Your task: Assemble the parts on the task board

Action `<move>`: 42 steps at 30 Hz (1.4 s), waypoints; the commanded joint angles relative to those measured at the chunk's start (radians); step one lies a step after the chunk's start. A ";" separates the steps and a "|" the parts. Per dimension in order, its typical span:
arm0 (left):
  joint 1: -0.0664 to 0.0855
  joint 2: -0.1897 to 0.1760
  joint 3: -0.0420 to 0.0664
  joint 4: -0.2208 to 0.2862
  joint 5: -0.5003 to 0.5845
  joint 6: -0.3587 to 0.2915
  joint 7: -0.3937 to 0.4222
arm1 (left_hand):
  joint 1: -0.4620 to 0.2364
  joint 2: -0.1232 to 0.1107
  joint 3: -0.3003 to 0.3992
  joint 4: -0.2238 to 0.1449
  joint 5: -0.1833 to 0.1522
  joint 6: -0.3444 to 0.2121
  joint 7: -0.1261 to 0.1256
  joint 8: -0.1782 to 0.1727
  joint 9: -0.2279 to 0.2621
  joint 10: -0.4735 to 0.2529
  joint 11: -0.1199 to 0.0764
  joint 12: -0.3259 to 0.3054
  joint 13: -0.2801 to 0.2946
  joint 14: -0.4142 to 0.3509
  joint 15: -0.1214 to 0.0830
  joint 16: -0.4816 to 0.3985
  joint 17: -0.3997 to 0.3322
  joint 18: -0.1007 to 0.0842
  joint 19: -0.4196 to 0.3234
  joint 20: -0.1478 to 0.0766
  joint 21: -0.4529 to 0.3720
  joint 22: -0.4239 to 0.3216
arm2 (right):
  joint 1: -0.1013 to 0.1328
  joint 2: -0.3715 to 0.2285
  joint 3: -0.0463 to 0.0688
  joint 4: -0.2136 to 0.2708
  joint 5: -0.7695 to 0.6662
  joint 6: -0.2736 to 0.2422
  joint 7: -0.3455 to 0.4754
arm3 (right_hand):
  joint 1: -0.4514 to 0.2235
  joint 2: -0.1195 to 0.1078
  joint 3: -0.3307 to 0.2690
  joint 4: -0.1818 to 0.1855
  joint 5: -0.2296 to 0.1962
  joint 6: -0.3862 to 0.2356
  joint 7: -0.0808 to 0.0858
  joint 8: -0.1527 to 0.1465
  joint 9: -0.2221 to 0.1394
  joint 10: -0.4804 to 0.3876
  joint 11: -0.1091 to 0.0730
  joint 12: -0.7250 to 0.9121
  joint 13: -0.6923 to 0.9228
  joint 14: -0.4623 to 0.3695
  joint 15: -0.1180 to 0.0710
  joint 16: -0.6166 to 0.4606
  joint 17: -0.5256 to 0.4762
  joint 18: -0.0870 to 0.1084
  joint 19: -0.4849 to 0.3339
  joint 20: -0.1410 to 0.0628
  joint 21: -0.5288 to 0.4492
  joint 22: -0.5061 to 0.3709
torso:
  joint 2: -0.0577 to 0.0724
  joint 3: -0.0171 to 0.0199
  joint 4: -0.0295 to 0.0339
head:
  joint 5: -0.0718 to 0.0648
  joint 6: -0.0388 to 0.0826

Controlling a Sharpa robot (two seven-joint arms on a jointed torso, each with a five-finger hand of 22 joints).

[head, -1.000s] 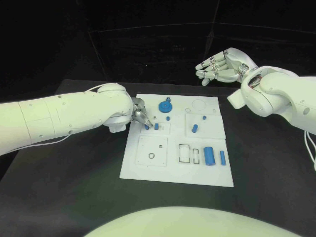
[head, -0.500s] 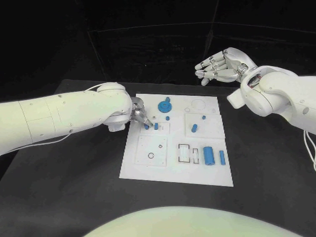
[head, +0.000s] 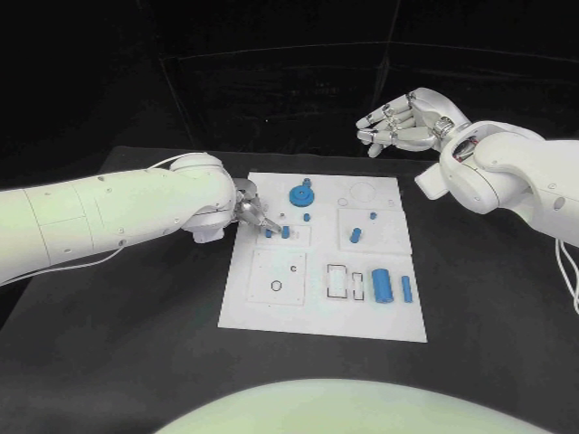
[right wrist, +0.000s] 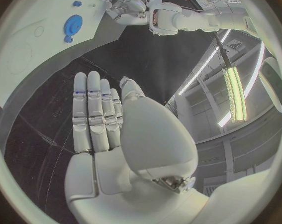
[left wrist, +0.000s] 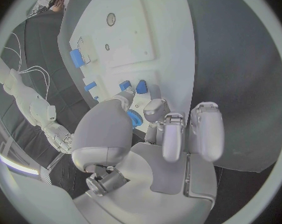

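The white task board (head: 280, 303) lies in the middle of the black table. My left hand (head: 253, 213) hovers at its far left part, fingers curled in toward the thumb. In the left wrist view no blue part sits pinched between the thumb (left wrist: 106, 127) and a finger. Two short blue pegs (head: 286, 231) (left wrist: 141, 87) stand on the board just past the fingertips. A blue gear (head: 301, 193) sits beside the hand. My right hand (head: 404, 122) is raised beyond the board's far edge, fingers together and loosely bent, holding nothing (right wrist: 97, 114).
On the board's right part lie a thick blue cylinder (head: 383, 286), a thin blue bar (head: 407, 288) and two smaller blue pieces (head: 356, 235). Beside them are rectangular slots (head: 336, 280) and a square plate with holes (head: 278, 276). Bare black table surrounds the board.
My left hand has shifted very slightly over the board's far left part, fingers still at the pegs. The right hand has stayed raised and still.
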State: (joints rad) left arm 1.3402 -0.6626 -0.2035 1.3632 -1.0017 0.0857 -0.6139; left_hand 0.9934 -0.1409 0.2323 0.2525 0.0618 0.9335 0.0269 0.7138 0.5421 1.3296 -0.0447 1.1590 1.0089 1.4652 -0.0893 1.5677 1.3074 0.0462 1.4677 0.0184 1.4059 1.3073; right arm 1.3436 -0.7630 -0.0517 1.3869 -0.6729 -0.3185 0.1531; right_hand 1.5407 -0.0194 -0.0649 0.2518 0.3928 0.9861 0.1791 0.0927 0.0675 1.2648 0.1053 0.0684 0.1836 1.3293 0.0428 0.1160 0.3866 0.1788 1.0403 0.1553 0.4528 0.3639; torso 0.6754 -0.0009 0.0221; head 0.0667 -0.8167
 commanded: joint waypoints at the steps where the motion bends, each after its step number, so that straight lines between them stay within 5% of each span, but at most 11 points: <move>1: 0.001 -0.011 0.001 0.011 -0.004 -0.050 0.026 | 0.004 0.016 -0.026 0.015 -0.006 0.004 -0.003 0.004 -0.002 0.003 0.002 0.005 -0.001 0.106 -0.009 0.003 0.263 0.000 0.034 -0.006 0.001 0.093 | 0.002 -0.001 0.001 0.002 -0.003 0.001 0.005 | -0.007 0.001 -0.001 0.005 0.001 -0.005 0.005 -0.006 0.001 -0.006 0.000 -0.003 -0.001 0.006 0.003 -0.006 -0.001 0.003 0.007 -0.002 -0.004 -0.001 | 0.000 0.0000 0.0009 | -0.002 0.000; 8: 0.002 -0.034 0.003 0.028 0.037 -0.155 0.108 | 0.012 0.048 -0.094 0.038 -0.005 -0.023 0.005 -0.003 -0.009 -0.023 0.008 -0.022 -0.037 0.106 -0.005 0.003 0.263 0.007 0.023 -0.005 -0.028 0.066 | 0.002 -0.001 0.001 0.001 -0.003 0.000 0.005 | -0.007 0.001 -0.001 0.005 0.001 -0.005 0.005 -0.006 0.001 -0.006 0.000 -0.003 -0.001 0.006 0.003 -0.006 -0.001 0.003 0.007 -0.002 -0.004 -0.001 | 0.000 0.0006 0.0009 | -0.003 0.002; 14: 0.005 -0.035 0.003 0.021 0.161 -0.267 0.255 | 0.035 0.065 -0.169 0.040 -0.005 -0.136 0.056 -0.069 -0.050 -0.197 0.048 -0.210 -0.272 0.106 0.027 0.003 0.263 0.031 -0.029 0.021 -0.144 -0.041 | 0.002 -0.001 0.001 0.000 -0.003 0.000 0.005 | -0.008 0.000 -0.001 0.005 0.001 -0.006 0.005 -0.006 0.001 -0.007 0.001 -0.004 -0.001 0.005 0.004 -0.007 -0.001 0.002 0.007 -0.002 -0.005 -0.001 | 0.000 0.0008 0.0002 | -0.004 0.005; 18: 0.007 -0.024 0.003 0.007 0.216 -0.310 0.382 | 0.131 0.076 -0.188 0.024 -0.005 -0.216 0.103 -0.128 -0.099 -0.354 0.099 -0.309 -0.350 0.013 0.071 -0.152 0.067 0.086 -0.185 0.057 -0.434 -0.299 | 0.002 0.000 0.001 -0.001 -0.003 0.000 0.005 | -0.008 0.000 -0.001 0.005 0.001 -0.006 0.005 -0.006 0.001 -0.007 0.001 -0.004 -0.001 0.005 0.004 -0.007 -0.001 0.002 0.007 -0.002 -0.005 -0.001 | 0.000 0.0011 0.0005 | -0.006 0.008; 20: 0.008 -0.012 0.003 -0.005 0.226 -0.316 0.455 | 0.227 0.088 -0.175 -0.007 -0.009 -0.232 0.127 -0.153 -0.126 -0.438 0.121 -0.365 -0.390 -0.093 0.093 -0.292 -0.089 0.123 -0.311 0.076 -0.649 -0.479 | 0.002 0.000 0.001 -0.001 -0.003 0.001 0.005 | -0.008 0.000 -0.001 0.005 0.001 -0.006 0.005 -0.006 0.001 -0.007 0.001 -0.004 -0.001 0.005 0.004 -0.007 -0.001 0.002 0.007 -0.002 -0.005 -0.001 | 0.000 0.0009 0.0006 | -0.007 0.008; 21: 0.008 -0.004 0.002 -0.012 0.223 -0.319 0.488 | 0.280 0.096 -0.159 -0.030 -0.001 -0.234 0.131 -0.161 -0.137 -0.466 0.128 -0.388 -0.408 -0.135 0.099 -0.344 -0.147 0.127 -0.335 0.084 -0.687 -0.508 | 0.002 0.000 0.001 -0.001 -0.003 0.001 0.005 | -0.008 0.000 -0.001 0.005 0.001 -0.006 0.005 -0.006 0.001 -0.007 0.001 -0.004 -0.001 0.005 0.004 -0.007 -0.001 0.002 0.007 -0.002 -0.005 -0.001 | 0.000 0.0009 0.0006 | -0.007 0.008; 23: 0.008 0.013 0.002 -0.030 0.191 -0.319 0.545 | 0.364 0.109 -0.127 -0.064 -0.004 -0.219 0.139 -0.177 -0.160 -0.498 0.137 -0.434 -0.451 -0.186 0.107 -0.405 -0.215 0.131 -0.350 0.096 -0.717 -0.528 | 0.002 0.001 0.001 -0.001 -0.003 0.001 0.005 | -0.008 0.000 -0.001 0.005 0.001 -0.006 0.005 -0.006 0.001 -0.007 0.001 -0.004 -0.001 0.005 0.004 -0.007 -0.001 0.002 0.007 -0.002 -0.005 -0.001 | 0.001 0.0006 0.0005 | -0.010 0.011; 29: 0.004 0.067 0.001 -0.082 -0.022 -0.309 0.635 | 0.412 0.077 -0.146 -0.074 -0.006 -0.159 0.140 -0.272 -0.262 -0.504 0.146 -0.549 -0.598 -0.254 0.119 -0.495 -0.355 0.138 -0.341 0.115 -0.793 -0.591 | 0.002 0.003 0.001 -0.001 -0.003 0.002 0.005 | -0.008 0.000 -0.001 0.006 0.002 -0.007 0.006 -0.006 0.001 -0.007 0.001 -0.004 -0.002 0.005 0.004 -0.007 -0.002 0.002 0.007 -0.002 -0.006 -0.002 | 0.001 -0.0001 -0.0022 | -0.015 0.015; 37: -0.004 0.127 0.001 -0.143 -0.285 -0.256 0.689 | 0.504 0.073 -0.105 -0.134 -0.004 -0.102 0.134 -0.365 -0.342 -0.504 0.153 -0.664 -0.735 -0.219 0.117 -0.460 -0.375 0.137 -0.297 0.110 -0.803 -0.609 | 0.002 0.005 0.001 -0.001 -0.003 0.005 0.006 | -0.007 0.001 -0.001 0.005 0.002 -0.007 0.005 -0.006 0.001 -0.007 0.001 -0.004 -0.002 0.005 0.004 -0.007 -0.002 0.002 0.007 -0.002 -0.006 -0.002 | 0.002 -0.0005 -0.0014 | -0.021 0.018; 42: -0.011 0.151 0.001 -0.172 -0.365 -0.222 0.694 | 0.501 0.059 -0.087 -0.148 -0.003 -0.067 0.125 -0.408 -0.375 -0.473 0.149 -0.705 -0.797 -0.132 0.113 -0.353 -0.278 0.137 -0.251 0.105 -0.777 -0.598 | 0.002 0.006 0.001 -0.001 -0.003 0.005 0.005 | -0.007 0.001 -0.001 0.005 0.002 -0.007 0.005 -0.006 0.001 -0.007 0.001 -0.004 -0.002 0.005 0.004 -0.007 -0.002 0.002 0.007 -0.002 -0.006 -0.002 | 0.001 0.0002 -0.0015 | -0.022 0.017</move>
State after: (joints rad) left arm 1.3296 -0.5139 -0.2030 1.1980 -1.2374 -0.1782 0.0369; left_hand 1.4938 -0.0722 0.1450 0.1059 0.0581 0.8626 0.1521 0.3092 0.1692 0.8533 0.1040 0.4571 0.2167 1.3240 0.0248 1.2028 1.0175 0.1783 1.2126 0.1241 0.6284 0.7094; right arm 1.3436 -0.7581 -0.0517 1.3848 -0.6747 -0.3181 0.1527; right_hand 1.5408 -0.0194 -0.0649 0.2518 0.3928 0.9825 0.1827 0.0927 0.0675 1.2648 0.1053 0.0684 0.1830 1.3294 0.0428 0.1126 0.3866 0.1787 1.0404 0.1553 0.4528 0.3631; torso 0.6770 -0.0010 0.0205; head 0.0451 -0.7989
